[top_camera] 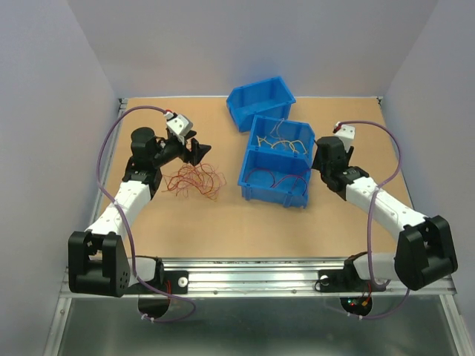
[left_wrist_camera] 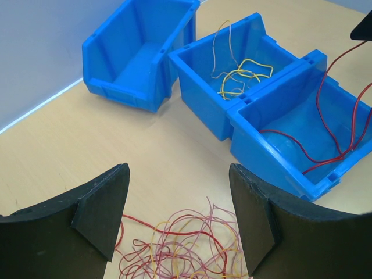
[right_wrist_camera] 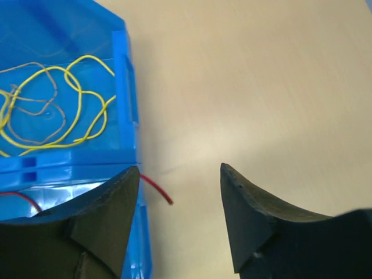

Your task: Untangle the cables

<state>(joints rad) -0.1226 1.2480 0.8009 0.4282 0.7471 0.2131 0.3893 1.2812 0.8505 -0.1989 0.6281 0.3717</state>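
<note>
A tangle of thin red, pink and yellow cables [top_camera: 194,180] lies on the table left of the blue bins. My left gripper [top_camera: 190,154] hovers just behind it, open, and in the left wrist view the tangle [left_wrist_camera: 186,244] shows low between the empty fingers [left_wrist_camera: 102,209]. Loose yellow cables [left_wrist_camera: 241,75] lie in the middle bin [left_wrist_camera: 197,87], and red cables [left_wrist_camera: 325,145] in the near bin [left_wrist_camera: 261,145]. My right gripper [top_camera: 320,165] is at the bins' right side, open and empty [right_wrist_camera: 179,197]. A red cable end [right_wrist_camera: 158,190] pokes over the bin rim beside its left finger [right_wrist_camera: 107,215].
A third blue bin [top_camera: 261,101], with nothing in it, lies tipped at the back [left_wrist_camera: 136,55]. The yellow-cable bin [right_wrist_camera: 125,75] fills the left of the right wrist view, with bare tabletop to its right. White walls enclose the table on three sides.
</note>
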